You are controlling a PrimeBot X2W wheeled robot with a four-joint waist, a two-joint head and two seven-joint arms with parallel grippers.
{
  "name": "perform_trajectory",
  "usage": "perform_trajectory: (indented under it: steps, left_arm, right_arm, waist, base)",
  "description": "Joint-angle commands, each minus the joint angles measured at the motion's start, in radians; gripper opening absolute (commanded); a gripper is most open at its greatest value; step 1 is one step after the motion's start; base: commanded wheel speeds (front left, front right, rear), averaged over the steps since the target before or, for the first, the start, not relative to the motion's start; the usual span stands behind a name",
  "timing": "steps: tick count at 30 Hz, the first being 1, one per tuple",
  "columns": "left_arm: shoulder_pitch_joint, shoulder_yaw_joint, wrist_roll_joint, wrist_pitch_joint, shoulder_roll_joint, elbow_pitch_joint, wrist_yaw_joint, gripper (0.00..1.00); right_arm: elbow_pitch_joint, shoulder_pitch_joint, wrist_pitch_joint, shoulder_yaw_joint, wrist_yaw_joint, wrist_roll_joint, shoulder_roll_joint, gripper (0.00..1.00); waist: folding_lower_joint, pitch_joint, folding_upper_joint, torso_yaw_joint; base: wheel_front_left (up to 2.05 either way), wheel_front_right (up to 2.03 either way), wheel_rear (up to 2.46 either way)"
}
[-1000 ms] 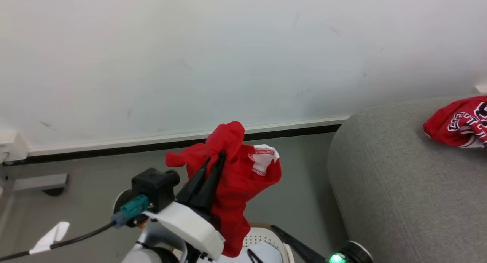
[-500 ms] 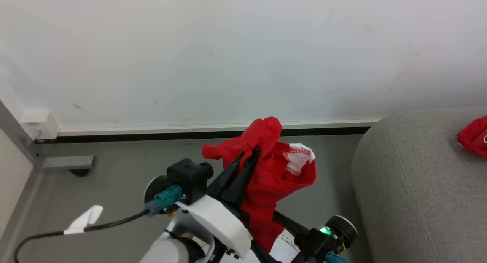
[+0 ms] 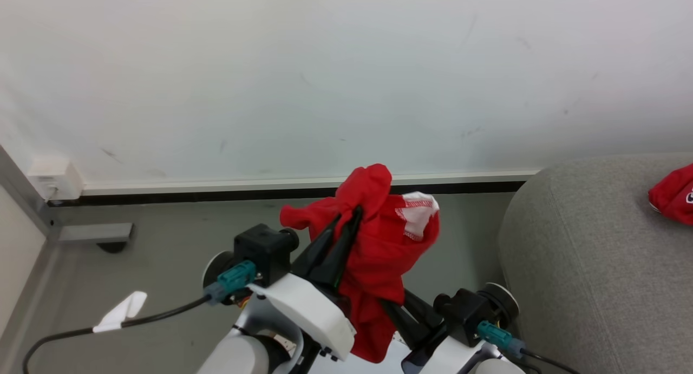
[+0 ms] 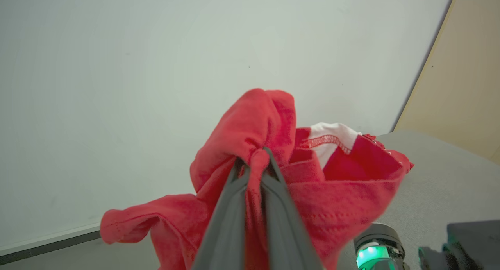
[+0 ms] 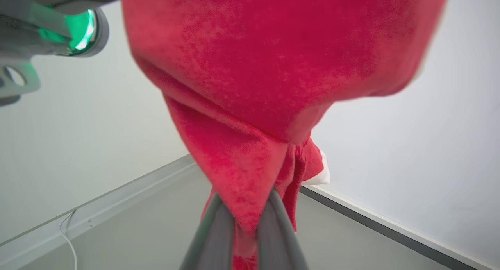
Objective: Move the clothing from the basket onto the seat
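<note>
A red garment (image 3: 379, 244) with a white patch hangs in the air over the floor, left of the seat. My left gripper (image 3: 349, 220) is shut on its bunched top, as the left wrist view shows at the gripper (image 4: 252, 164) and garment (image 4: 332, 192). My right gripper (image 3: 394, 304) reaches up from the lower right and is shut on the garment's hanging lower part; in the right wrist view this gripper (image 5: 246, 213) pinches a red fold (image 5: 250, 86). A second red garment (image 3: 674, 195) lies on the grey seat (image 3: 584, 244). The basket is hidden below my arms.
A white wall with a dark baseboard (image 3: 270, 192) runs behind the bare grey floor (image 3: 162, 244). A white trunking box (image 3: 54, 179) and a grey bracket (image 3: 95, 233) sit at the left. A black cable with a white tag (image 3: 119, 312) trails from my left wrist.
The camera swung left early on. Since then my right arm has moved toward the garment and its fingers have closed in on the garment's lower part. The left gripper keeps its hold.
</note>
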Motion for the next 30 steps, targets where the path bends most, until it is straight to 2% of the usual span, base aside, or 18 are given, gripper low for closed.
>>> perform_trajectory:
  steps: [1,2,3,4,5,13,21,30]
  left_arm:
    - [0.010,0.008,-0.001,-0.010,0.008,0.002,0.005,0.00]
    - [0.012,0.013,-0.001,-0.015,0.010,0.004,0.011,0.15]
    - [0.013,0.020,0.000,-0.018,0.013,0.006,0.014,0.42]
    - [0.016,0.024,0.000,-0.024,0.016,0.007,0.020,0.79]
    - [0.020,0.028,-0.003,-0.026,0.016,0.009,0.022,1.00]
    - [0.044,0.053,-0.011,-0.043,0.030,0.018,0.044,1.00]
    - [0.061,0.037,-0.014,-0.062,0.029,0.032,0.037,1.00]
    - [0.062,0.021,-0.022,-0.076,0.023,0.039,0.030,1.00]
  right_arm:
    - [-0.005,-0.012,0.000,-0.011,-0.003,-0.001,-0.002,0.00]
    - [-0.009,-0.008,0.000,-0.018,-0.003,-0.002,-0.001,0.00]
    - [-0.012,-0.004,0.000,-0.025,-0.003,-0.005,-0.002,0.00]
    - [-0.015,-0.002,0.000,-0.032,-0.003,-0.012,-0.002,0.00]
    - [-0.017,0.001,0.000,-0.042,-0.003,-0.016,-0.002,0.00]
    - [-0.066,0.014,0.000,-0.175,-0.003,-0.059,-0.002,0.00]
    - [-0.102,-0.018,0.000,-0.313,-0.003,-0.167,-0.002,0.00]
    - [-0.143,-0.035,0.000,-0.429,-0.003,-0.201,-0.024,0.00]
  waist:
    - [-0.0001,0.003,0.0000,-0.008]
    - [-0.0001,0.005,0.0000,-0.012]
    - [-0.0001,0.006,0.0000,-0.018]
    - [-0.0001,0.009,0.0000,-0.024]
    - [-0.0001,0.011,0.0000,-0.029]
    - [-0.0001,0.028,0.0000,-0.092]
    - [-0.0001,0.044,0.0000,-0.166]
    - [-0.0001,0.059,0.0000,-0.272]
  base:
    - [0.00,0.00,0.00]
    - [0.00,0.00,0.00]
    - [0.00,0.00,0.00]
    - [0.00,0.00,0.00]
    - [0.00,0.00,0.00]
    - [0.00,0.00,0.00]
    - [0.00,0.00,0.00]
    - [0.00,0.00,0.00]
